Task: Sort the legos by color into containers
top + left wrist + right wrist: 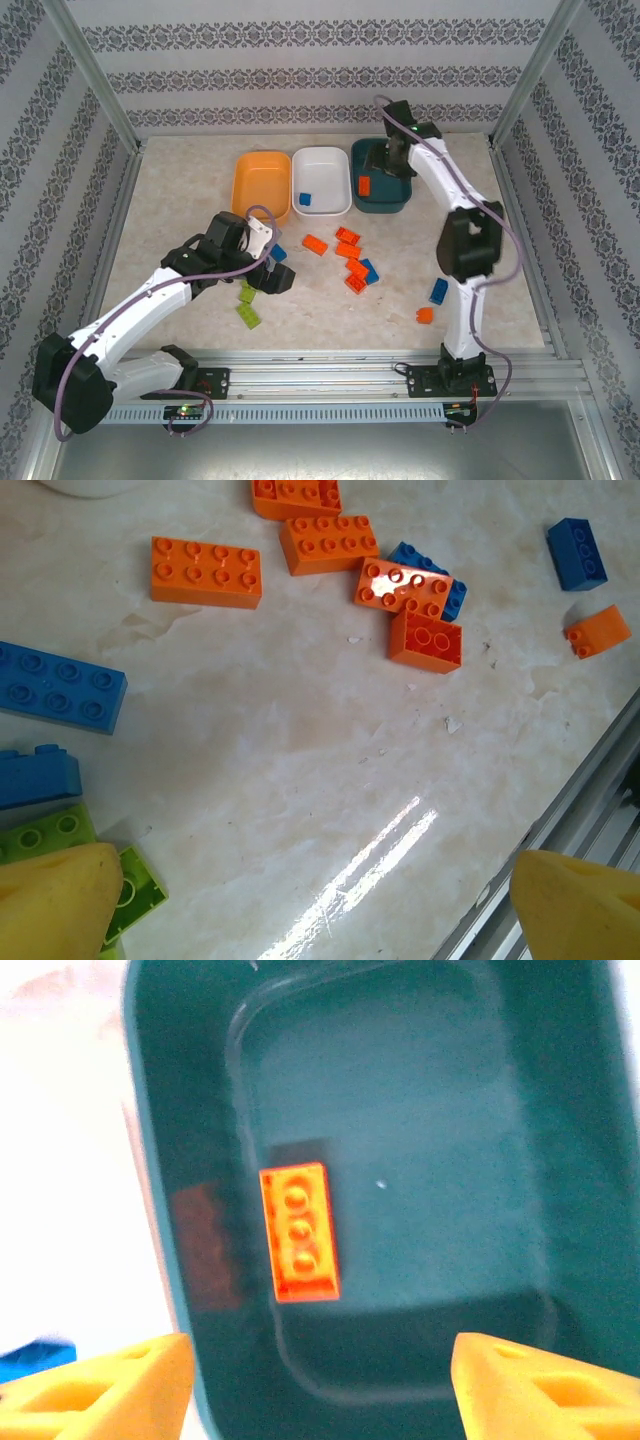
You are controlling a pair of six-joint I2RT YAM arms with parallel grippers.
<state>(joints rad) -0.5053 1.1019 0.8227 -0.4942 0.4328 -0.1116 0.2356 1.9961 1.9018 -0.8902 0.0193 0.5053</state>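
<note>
Three containers stand in a row at the back: an orange tub, a white tub with one blue lego in it, and a dark teal tub. Over the teal tub my right gripper hangs open. An orange lego lies loose on the tub floor below it. My left gripper is open well above the table beside lime green legos, with nothing between its fingers. Orange legos and blue legos lie mid-table.
A blue lego and a small orange one lie near the right arm's base. The metal rail runs along the near table edge, close to my left gripper. Patterned walls enclose the table.
</note>
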